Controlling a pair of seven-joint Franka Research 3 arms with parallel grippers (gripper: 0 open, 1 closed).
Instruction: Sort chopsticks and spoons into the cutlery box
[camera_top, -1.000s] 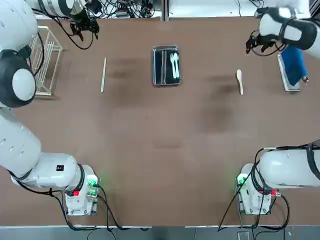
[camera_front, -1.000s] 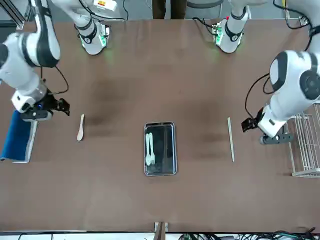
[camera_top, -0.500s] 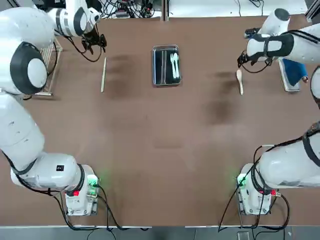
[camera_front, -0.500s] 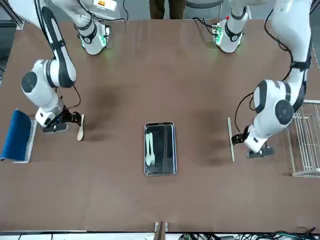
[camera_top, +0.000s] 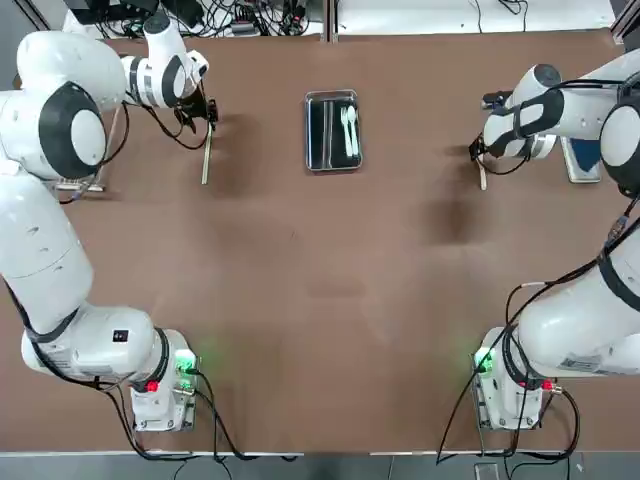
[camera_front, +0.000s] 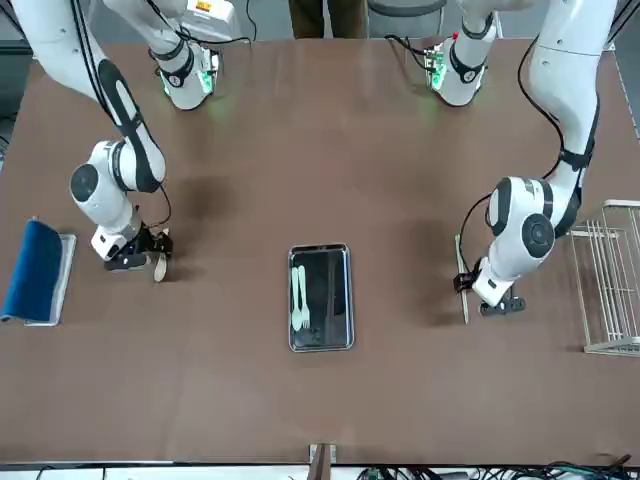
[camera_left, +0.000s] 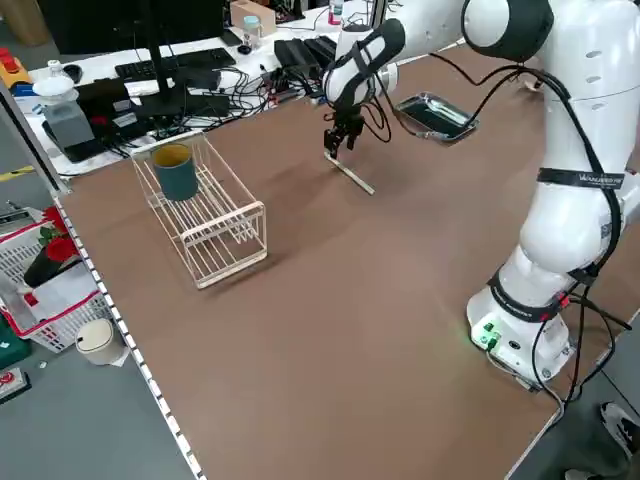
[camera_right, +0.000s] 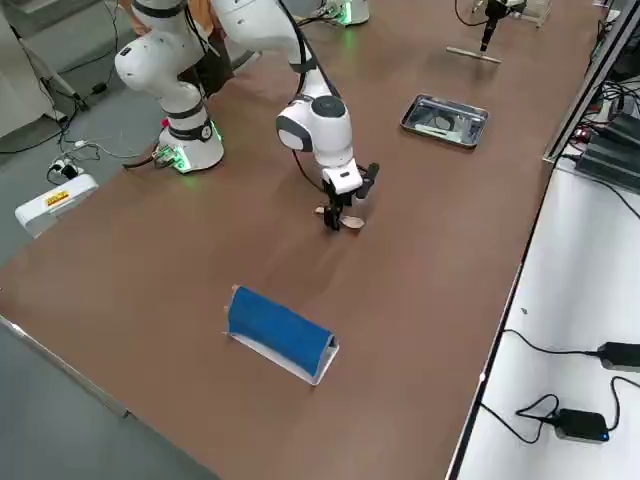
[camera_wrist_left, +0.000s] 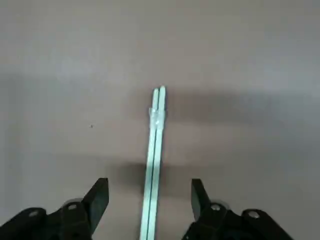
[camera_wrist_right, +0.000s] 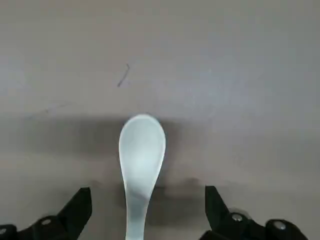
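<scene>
Left gripper (camera_top: 206, 112) low over the far end of the chopsticks (camera_top: 207, 153), at the far left part of the table (camera_top: 320, 280); fingers spread, one finger (camera_wrist_left: 97, 197) on each side of the sticks, no contact seen; in the left wrist view the chopsticks (camera_wrist_left: 155, 155) lie flat together, running lengthwise down the middle of the gap and out past the fingertips; left gripper (camera_left: 338, 138) hangs right above the sticks' end, chopsticks (camera_left: 350, 175) trailing away from it on the table.

Right gripper (camera_top: 480, 160) down over the cream-beige spoon (camera_top: 482, 178) at the far right part of the table; fingers wide apart, spoon (camera_wrist_right: 141, 165) centred between them, bowl beyond the fingertips, handle running back between them; pads not touching it; in the front view right gripper (camera_front: 152, 258) sits at the spoon (camera_front: 158, 270), which lies flat on the table.

Cutlery box (camera_top: 332, 131) far centre of the table, between the two grippers, well apart from both; a white spoon and a white fork already in its right-hand compartment; other compartment looks dark, contents cannot tell.

White wire rack (camera_left: 205, 215) at the left edge with a teal cup (camera_left: 176, 171) in it; grey tray with a blue item (camera_right: 280, 333) at the right edge, beyond the right gripper.
</scene>
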